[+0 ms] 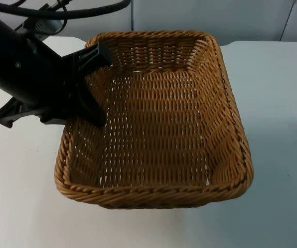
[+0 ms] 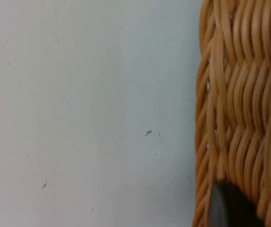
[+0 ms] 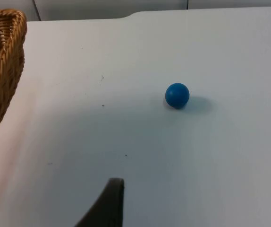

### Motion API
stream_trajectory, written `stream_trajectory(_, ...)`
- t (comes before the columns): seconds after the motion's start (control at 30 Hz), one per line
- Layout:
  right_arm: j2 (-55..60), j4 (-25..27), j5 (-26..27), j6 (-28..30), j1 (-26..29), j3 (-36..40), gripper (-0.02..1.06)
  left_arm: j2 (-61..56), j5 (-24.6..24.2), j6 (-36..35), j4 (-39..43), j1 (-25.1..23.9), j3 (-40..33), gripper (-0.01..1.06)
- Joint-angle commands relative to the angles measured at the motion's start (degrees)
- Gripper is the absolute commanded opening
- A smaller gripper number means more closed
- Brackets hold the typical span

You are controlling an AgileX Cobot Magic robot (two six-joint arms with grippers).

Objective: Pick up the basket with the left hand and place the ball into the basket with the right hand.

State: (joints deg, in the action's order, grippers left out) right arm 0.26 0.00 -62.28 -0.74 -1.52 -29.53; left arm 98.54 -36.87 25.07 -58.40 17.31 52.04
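The left gripper (image 1: 89, 82) was clamped on the basket's (image 1: 159, 129) left rim. The ball (image 3: 177, 95) lay near the table's (image 1: 272, 103) right edge; I cannot tell the right gripper's opening.

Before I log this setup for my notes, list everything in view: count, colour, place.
basket: one, tan wicker, mid-table, its left rim in the left pincer.
ball: one, blue, on the table to the right of the basket, apart from it.
table: one, white, under everything.
partition wall: one, grey, at the table's far edge.
left pincer: one, black, closed over the basket's left rim.
right pincer fingertip: black, above the table, short of the ball.
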Motion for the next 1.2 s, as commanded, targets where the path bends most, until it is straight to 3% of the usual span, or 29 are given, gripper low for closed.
stream_trajectory(0.0,-0.3,0.0,0.4,0.0,0.4,0.4,1.04,-0.9,-1.0,-0.1,-1.0,-0.2,-0.1,0.0)
stream_trajectory(0.27,0.1,0.0,0.9,-1.0,0.4,-1.7,1.04,-0.9,-1.6,0.0,-1.0,-0.2,-0.1,0.0)
stream_trajectory(0.43,9.6,0.0,2.6,-0.6,0.4,-5.9,1.04,-0.9,-1.8,0.0,-1.0,-0.2,-0.1,0.0)
stream_trajectory(0.77,35.5,-0.3,12.4,2.9,0.4,-15.7,1.03,-0.9,-1.8,0.4,-1.0,-0.2,-0.1,0.0)
stream_trajectory(1.17,62.7,0.0,14.3,5.6,0.4,-31.2,1.03,-0.9,-1.8,0.4,-1.0,-0.2,-0.1,0.0)
